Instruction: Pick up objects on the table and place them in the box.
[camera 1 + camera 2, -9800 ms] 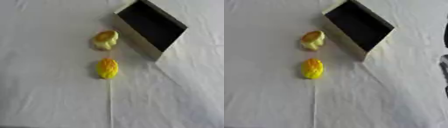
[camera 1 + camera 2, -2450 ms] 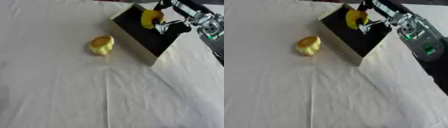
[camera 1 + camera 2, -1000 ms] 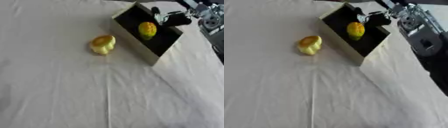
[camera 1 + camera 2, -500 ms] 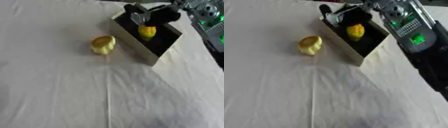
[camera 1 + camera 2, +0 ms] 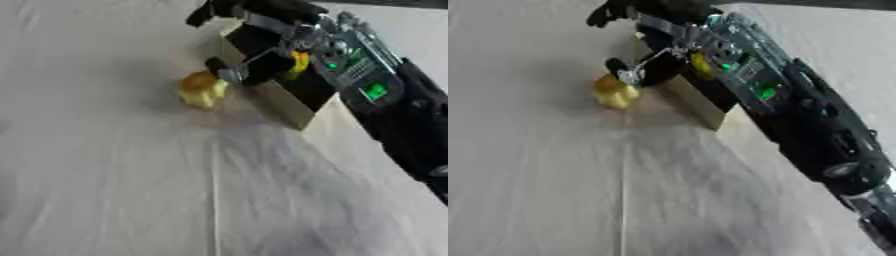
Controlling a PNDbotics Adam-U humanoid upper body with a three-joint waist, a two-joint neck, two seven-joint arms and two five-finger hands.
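Box (image 5: 293,107) sits on the white cloth (image 5: 131,190), its dark inside partly hidden by the right arm. A yellow piece (image 5: 301,62) shows inside it, behind the hand. One yellow object (image 5: 200,90) lies on the cloth just beside the box's near wall. The right hand (image 5: 254,67) reaches over the box toward it, fingers spread and holding nothing, thumb tip close to the object.

To take it well, I judge the hand should come down clear of the box wall, straddle the object, and close across its rounder middle.

The object looks lumpy and matte, orange on top. The box has pale, flat, stiff-looking walls. The cloth is soft, with a crease down the middle.
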